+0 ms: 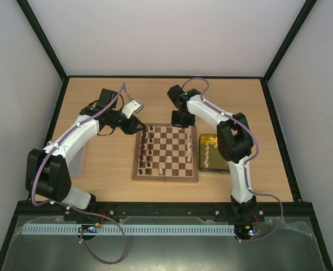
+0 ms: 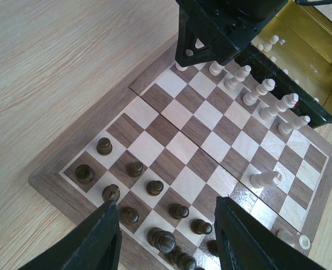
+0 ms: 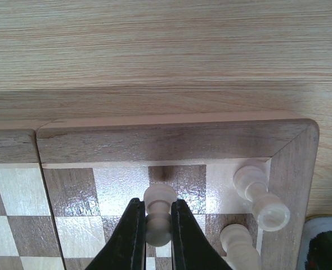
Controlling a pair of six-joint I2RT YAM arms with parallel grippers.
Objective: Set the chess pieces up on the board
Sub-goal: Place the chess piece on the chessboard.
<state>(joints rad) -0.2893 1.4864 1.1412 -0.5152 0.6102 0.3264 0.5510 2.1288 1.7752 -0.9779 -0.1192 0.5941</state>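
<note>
The board [image 1: 165,178] lies at the table's middle. Dark brown pieces [image 1: 147,152] stand along its left columns and cream pieces [image 1: 188,148] along its right. My left gripper [image 1: 137,125] hovers open and empty over the board's far-left corner. In the left wrist view its gripper [image 2: 166,236] hangs above several dark pieces [image 2: 155,187], and a cream piece [image 2: 265,179] stands upright on the board [image 2: 183,146]. My right gripper [image 1: 182,119] is at the board's far edge. In the right wrist view it [image 3: 157,225] is shut on a cream pawn [image 3: 159,216] over a dark square near the far-right corner.
A yellow tray [image 1: 209,153] with several cream pieces sits against the board's right side; it also shows in the left wrist view [image 2: 329,107]. Two cream pieces [image 3: 261,197] stand just right of the held pawn. A pale bin [image 1: 79,161] sits by the left arm.
</note>
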